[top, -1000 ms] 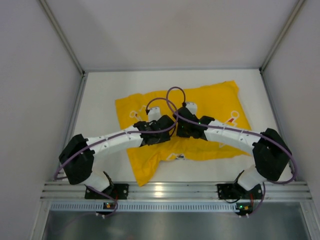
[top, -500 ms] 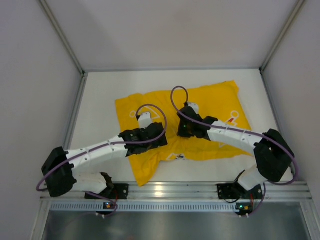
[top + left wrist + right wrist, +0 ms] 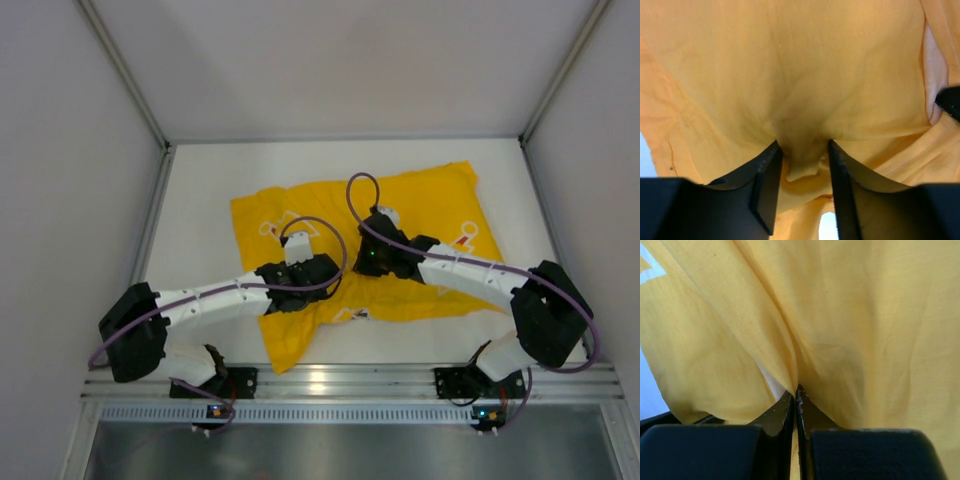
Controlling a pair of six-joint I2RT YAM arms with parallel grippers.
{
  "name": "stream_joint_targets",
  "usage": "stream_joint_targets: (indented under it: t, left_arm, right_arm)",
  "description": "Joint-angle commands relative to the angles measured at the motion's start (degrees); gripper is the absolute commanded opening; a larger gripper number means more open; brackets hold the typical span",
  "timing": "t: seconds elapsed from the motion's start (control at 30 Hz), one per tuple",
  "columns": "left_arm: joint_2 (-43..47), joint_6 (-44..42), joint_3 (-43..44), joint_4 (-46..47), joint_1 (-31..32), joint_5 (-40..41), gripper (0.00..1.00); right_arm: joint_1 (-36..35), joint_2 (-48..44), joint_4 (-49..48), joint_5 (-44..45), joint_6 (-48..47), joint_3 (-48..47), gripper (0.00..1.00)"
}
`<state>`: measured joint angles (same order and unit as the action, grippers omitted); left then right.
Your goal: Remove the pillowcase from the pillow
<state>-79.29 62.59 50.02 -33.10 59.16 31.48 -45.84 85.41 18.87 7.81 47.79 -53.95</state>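
Observation:
The yellow pillowcase [image 3: 430, 205] with white prints lies wrinkled across the white table. It fills both wrist views [image 3: 790, 65] [image 3: 865, 315]. The pillow is hidden inside it; only a pale sliver [image 3: 935, 75] shows at the right edge of the left wrist view. My left gripper [image 3: 318, 270] rests on the case's near middle. Its jaws stand narrowly apart and are closing on a bunched fold of the fabric [image 3: 803, 145]. My right gripper [image 3: 368, 258] sits just to the right of it, its jaws shut tight on a thin ridge of the fabric [image 3: 796, 390].
White walls with metal posts close in the table [image 3: 200, 180] on the left, right and back. A metal rail [image 3: 340, 380] carrying both arm bases runs along the near edge. A loose corner of the case [image 3: 285, 350] hangs toward that rail.
My left gripper has pulled away from the right gripper toward the near left, and its arm has swung lower. My right gripper has shifted slightly right. The fabric between them has stretched a little.

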Motion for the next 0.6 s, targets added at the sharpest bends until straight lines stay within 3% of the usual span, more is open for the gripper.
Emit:
stream_joint_targets:
  t: [0.0,0.03,0.1,0.13,0.33,0.57]
  left_arm:
    - [2.6,1.0,-0.3,0.7,0.3,3.5,0.43]
    - [3.3,1.0,-0.5,0.6,0.3,3.6,0.36]
    - [5.4,1.0,-1.1,0.6,0.3,3.9,0.05]
    - [6.2,1.0,-1.4,0.5,0.3,4.0,0.00]
    - [12.1,1.5,-3.3,0.3,0.3,4.8,0.00]
    - [27.2,6.4,-10.0,-0.7,0.3,9.1,0.00]
  right_arm:
    - [0.7,-2.1,-2.0,-0.6,0.4,0.5,0.00]
    - [0.7,-1.7,-1.9,-0.5,0.3,0.6,0.00]
    - [0.8,-1.4,-1.9,0.1,0.0,0.8,0.00]
    - [0.8,-1.2,-1.9,0.3,-0.1,1.0,0.00]
    - [0.8,-1.2,-1.9,1.7,-0.2,2.4,0.00]
    - [0.9,-3.4,-1.7,5.0,-0.1,4.4,0.00]
